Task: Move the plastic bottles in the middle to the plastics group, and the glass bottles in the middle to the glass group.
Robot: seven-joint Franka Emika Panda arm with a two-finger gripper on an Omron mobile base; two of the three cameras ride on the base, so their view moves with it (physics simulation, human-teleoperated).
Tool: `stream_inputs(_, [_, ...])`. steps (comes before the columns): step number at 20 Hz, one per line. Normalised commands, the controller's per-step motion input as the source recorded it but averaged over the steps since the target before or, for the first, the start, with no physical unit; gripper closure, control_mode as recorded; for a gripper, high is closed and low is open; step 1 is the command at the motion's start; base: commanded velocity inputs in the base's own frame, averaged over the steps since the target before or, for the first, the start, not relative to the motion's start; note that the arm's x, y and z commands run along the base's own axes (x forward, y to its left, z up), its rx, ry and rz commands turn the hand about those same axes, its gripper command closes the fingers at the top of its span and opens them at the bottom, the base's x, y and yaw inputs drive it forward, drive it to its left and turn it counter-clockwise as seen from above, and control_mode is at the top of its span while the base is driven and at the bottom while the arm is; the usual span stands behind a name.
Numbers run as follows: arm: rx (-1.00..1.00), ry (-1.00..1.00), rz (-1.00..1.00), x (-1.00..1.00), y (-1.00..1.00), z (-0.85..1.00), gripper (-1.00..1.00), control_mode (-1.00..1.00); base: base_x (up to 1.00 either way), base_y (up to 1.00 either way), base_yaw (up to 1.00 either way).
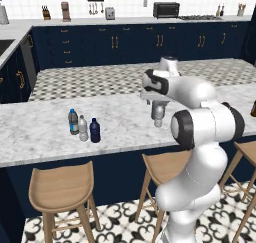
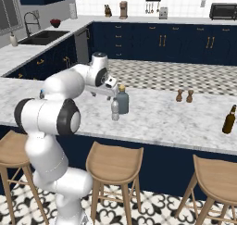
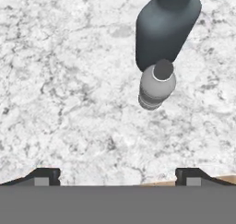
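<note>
My gripper (image 3: 117, 176) is open and points down over the marble counter (image 1: 40, 132), holding nothing. Just ahead of its fingertips (image 3: 46, 174) stands a small clear greyish plastic bottle (image 3: 156, 85) with a dark grey cap, also visible as the clear bottle (image 2: 115, 109). Touching or close behind it is the wider grey-green glass bottle (image 3: 166, 29) with a tan cork top (image 2: 122, 100). At the counter's left, the dark navy bottle (image 1: 95, 131) stands beside the plastics group: a blue-capped water bottle (image 1: 73, 122) and a clear grey bottle (image 1: 83, 128). A dark brown bottle (image 2: 228, 120) stands far right.
Two small brown shakers (image 2: 184, 96) stand on the counter behind and to the right of the middle bottles. Wooden stools (image 1: 61, 187) line the near side of the counter. My own arm (image 1: 205, 122) covers part of the middle bottles in the left base view.
</note>
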Motion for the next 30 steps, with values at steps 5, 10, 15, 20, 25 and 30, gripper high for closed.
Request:
stream_inputs(5, [0.0, -0.02, 0.01, 0.44, -0.67, -0.18, -1.0, -1.0, 0.0, 0.0, 0.0])
stream_inputs(10, [-0.03, -0.06, 0.04, 0.56, -0.2, -0.24, -1.0, -1.0, 0.0, 0.0, 0.0])
stream_inputs(15, [0.0, 0.0, 0.0, 0.53, -0.08, -0.03, -1.0, -1.0, 0.0, 0.0, 0.0])
stream_inputs(20, [0.0, 0.01, 0.0, 0.23, -0.06, -0.01, -1.0, -1.0, 0.0, 0.0, 0.0])
stream_inputs(25, [-0.01, 0.0, 0.0, -0.23, 0.08, -0.1, -1.0, -1.0, 0.0, 0.0, 0.0])
stream_inputs(30, [0.0, 0.0, 0.0, -0.23, 0.16, -0.1, -1.0, -1.0, 0.0, 0.0, 0.0])
